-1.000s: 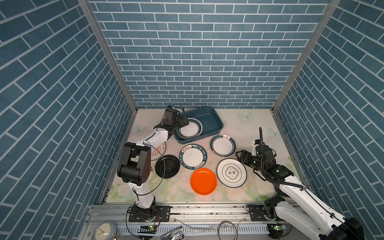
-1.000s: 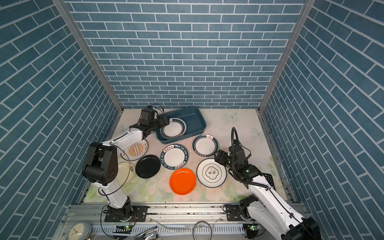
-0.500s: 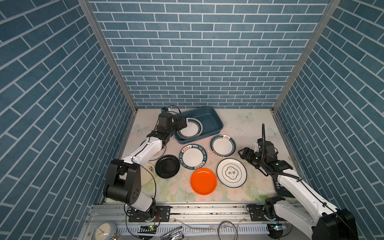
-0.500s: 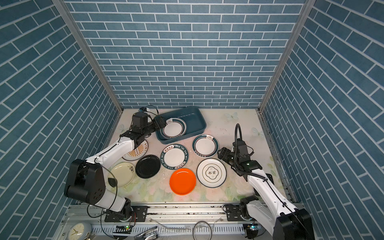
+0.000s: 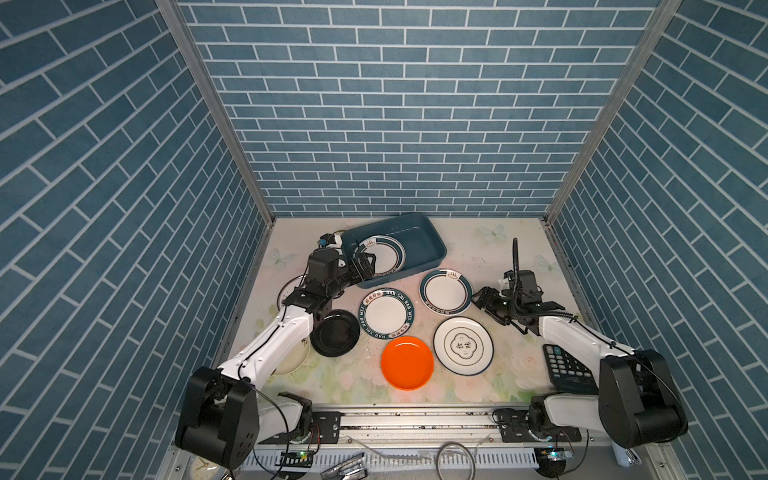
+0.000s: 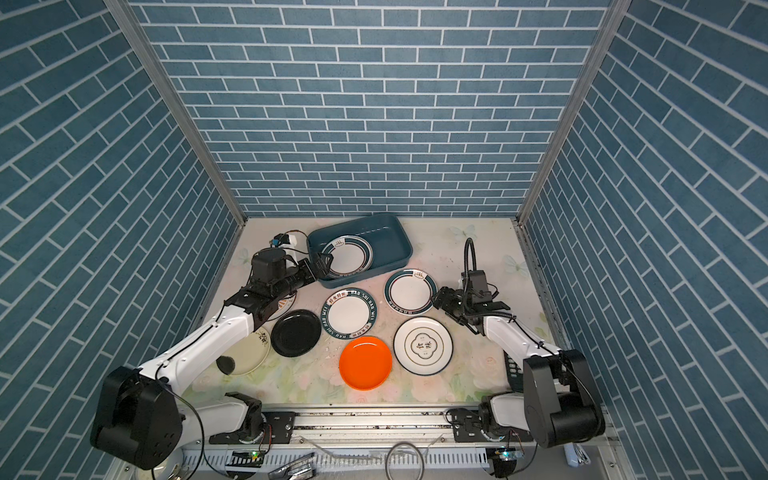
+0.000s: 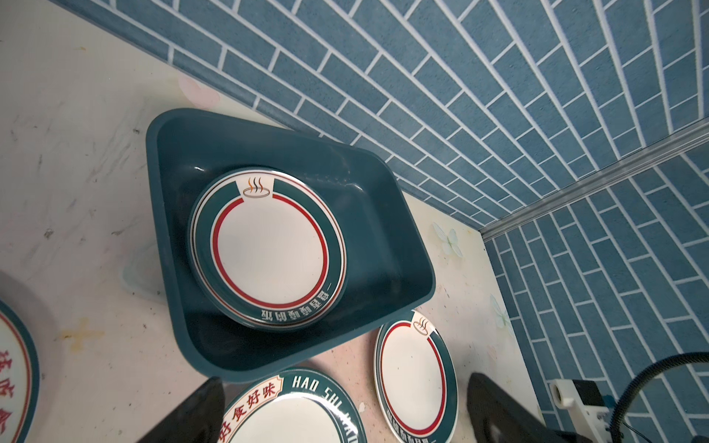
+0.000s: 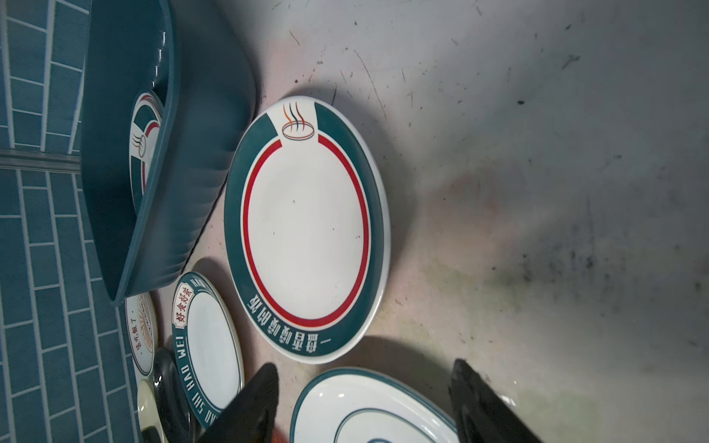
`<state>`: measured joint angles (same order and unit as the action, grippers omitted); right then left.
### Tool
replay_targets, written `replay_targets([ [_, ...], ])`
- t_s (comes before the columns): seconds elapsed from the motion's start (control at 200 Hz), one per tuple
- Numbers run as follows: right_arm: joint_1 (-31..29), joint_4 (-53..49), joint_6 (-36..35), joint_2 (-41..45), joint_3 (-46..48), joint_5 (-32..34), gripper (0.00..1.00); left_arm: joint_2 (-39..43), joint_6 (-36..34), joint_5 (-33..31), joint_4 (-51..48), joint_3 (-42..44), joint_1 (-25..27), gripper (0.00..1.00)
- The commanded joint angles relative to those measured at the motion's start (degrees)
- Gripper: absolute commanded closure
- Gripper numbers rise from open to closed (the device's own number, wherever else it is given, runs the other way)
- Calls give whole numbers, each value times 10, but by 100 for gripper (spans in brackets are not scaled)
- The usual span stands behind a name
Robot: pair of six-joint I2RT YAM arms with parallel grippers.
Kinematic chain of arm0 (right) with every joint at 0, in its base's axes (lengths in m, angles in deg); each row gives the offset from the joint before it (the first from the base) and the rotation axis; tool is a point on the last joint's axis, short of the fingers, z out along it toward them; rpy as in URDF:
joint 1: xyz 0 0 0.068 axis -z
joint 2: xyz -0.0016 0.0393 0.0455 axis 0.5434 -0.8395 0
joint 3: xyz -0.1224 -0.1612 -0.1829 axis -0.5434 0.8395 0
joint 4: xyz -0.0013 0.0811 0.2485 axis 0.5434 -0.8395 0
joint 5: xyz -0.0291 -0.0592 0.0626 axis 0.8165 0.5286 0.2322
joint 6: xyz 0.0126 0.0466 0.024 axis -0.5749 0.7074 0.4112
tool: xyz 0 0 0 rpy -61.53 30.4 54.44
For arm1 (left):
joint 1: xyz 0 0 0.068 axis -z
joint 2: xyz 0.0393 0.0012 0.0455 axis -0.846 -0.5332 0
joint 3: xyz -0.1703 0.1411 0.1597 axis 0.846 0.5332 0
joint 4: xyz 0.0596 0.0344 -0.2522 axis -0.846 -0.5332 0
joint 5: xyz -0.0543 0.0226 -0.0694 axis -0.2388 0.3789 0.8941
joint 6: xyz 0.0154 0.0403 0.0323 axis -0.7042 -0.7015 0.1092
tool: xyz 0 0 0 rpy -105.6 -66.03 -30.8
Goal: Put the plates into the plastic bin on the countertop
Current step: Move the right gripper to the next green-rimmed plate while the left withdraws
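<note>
Right gripper (image 5: pixel 481 298), jaws apart, seemingly empty, beside a teal-rimmed plate (image 5: pixel 446 291) — best to pinch its near rim; left gripper (image 5: pixel 365 266) wide open.

The left arm (image 5: pixel 274 345) covers part of the cream plate (image 5: pixel 296 362).

The plastic bin (image 5: pixel 422 245) has bare floor in its right half, beside the teal-rimmed plate (image 5: pixel 384 255) filling its left. The left end effector (image 5: pixel 368 264), jaws wide, crowds the bin's near left corner. Bare table (image 5: pixel 490 257) lies right of the bin. Loose plates (image 5: pixel 387 313) pack the middle, and a calculator (image 5: pixel 567 368) sits at the front right.
</note>
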<state>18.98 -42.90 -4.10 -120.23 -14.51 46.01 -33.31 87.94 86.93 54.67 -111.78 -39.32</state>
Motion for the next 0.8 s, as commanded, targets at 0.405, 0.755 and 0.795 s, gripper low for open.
replay_targets([
  [0.405, 2, 102, 2, -103, -36, -25, 34, 30, 8, 21, -11, 36, 3, 0],
  [0.755, 3, 139, 15, -148, -38, -45, 39, 38, 7, 20, -18, 42, 3, 0],
  [0.795, 3, 141, 15, -153, -39, -46, 40, 38, 8, 20, -17, 42, 2, 0],
])
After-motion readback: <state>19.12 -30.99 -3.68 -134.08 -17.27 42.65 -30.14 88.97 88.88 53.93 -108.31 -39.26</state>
